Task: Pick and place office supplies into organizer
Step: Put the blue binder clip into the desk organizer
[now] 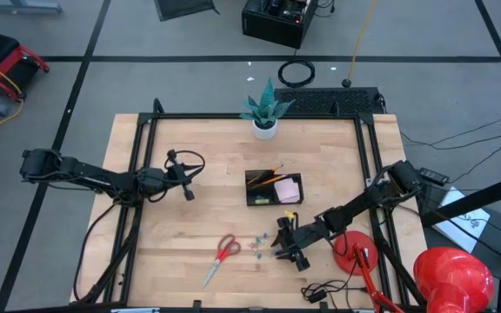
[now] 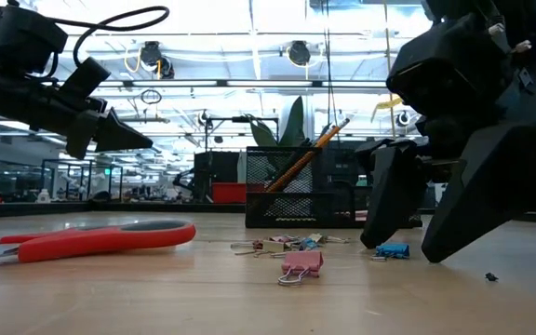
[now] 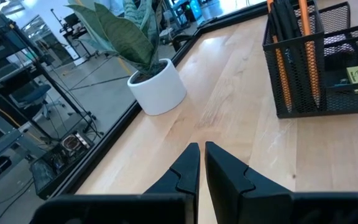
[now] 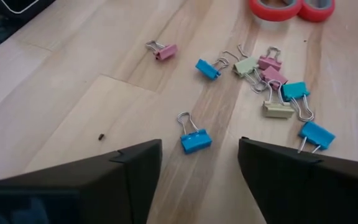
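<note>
Right gripper [image 4: 201, 165] low over the pale wooden table [image 1: 207, 217], fingers spread wide and pinching nothing. Just ahead of the gap between those fingers, a small blue binder clip [image 4: 195, 139] with wire handles, lying flat on the wood and apart from both fingertips. Beyond it, a loose cluster of small binder clips [image 4: 272, 87] in pink, blue, teal and pale yellow, some touching one another, with a single pink clip [image 4: 165, 51] off to one side. From above, the same gripper [image 1: 287, 248] just beside that scatter of clips [image 1: 257, 244], with the red-handled scissors [image 1: 223, 256] lying farther toward the left arm's side. At table height, a pink clip [image 2: 300, 266] nearest the camera and a blue clip [image 2: 392, 250] between the two dark fingers, not gripped.

Black rectangular mesh organizer [image 1: 273, 188] near the table's middle, well apart from the right gripper, already holding an orange pencil [image 3: 304, 43], black pens [image 3: 281, 37] and a pink square sticky-note pad [image 1: 289, 189].

Left gripper [image 3: 201, 163] raised above the table on its own side, fingers pressed nearly together, empty, well away from a white plant pot [image 3: 158, 89] with green leaves.
</note>
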### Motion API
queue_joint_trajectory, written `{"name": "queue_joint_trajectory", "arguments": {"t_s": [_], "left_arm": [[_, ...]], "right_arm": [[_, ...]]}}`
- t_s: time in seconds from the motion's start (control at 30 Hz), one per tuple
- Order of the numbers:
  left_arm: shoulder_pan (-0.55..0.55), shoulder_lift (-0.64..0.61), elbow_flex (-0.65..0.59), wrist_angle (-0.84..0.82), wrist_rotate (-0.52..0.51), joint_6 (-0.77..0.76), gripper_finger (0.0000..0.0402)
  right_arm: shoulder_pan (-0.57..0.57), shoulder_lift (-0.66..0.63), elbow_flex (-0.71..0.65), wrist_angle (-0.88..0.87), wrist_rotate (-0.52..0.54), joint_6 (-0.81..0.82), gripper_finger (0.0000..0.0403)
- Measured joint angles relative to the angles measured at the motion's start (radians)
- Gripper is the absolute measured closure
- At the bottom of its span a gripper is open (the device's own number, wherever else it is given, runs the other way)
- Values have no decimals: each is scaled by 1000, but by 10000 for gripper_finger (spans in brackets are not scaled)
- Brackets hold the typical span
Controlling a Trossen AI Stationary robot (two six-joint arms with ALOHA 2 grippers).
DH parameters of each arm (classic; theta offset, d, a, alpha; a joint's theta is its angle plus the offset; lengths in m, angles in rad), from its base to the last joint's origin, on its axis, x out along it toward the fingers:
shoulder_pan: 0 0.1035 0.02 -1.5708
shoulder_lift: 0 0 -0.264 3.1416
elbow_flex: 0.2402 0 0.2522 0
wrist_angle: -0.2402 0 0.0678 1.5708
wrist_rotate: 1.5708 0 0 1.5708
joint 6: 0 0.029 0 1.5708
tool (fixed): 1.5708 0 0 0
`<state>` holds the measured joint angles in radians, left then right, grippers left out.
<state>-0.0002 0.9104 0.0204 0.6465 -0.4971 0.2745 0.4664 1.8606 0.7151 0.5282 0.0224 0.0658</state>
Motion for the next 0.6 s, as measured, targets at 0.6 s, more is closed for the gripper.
{"name": "queue_joint_trajectory", "arguments": {"t_s": [0.6], "left_arm": [[0,0,0,0,0,-3,371]], "right_arm": [[-8,50,0,57,-22,2,232]]}}
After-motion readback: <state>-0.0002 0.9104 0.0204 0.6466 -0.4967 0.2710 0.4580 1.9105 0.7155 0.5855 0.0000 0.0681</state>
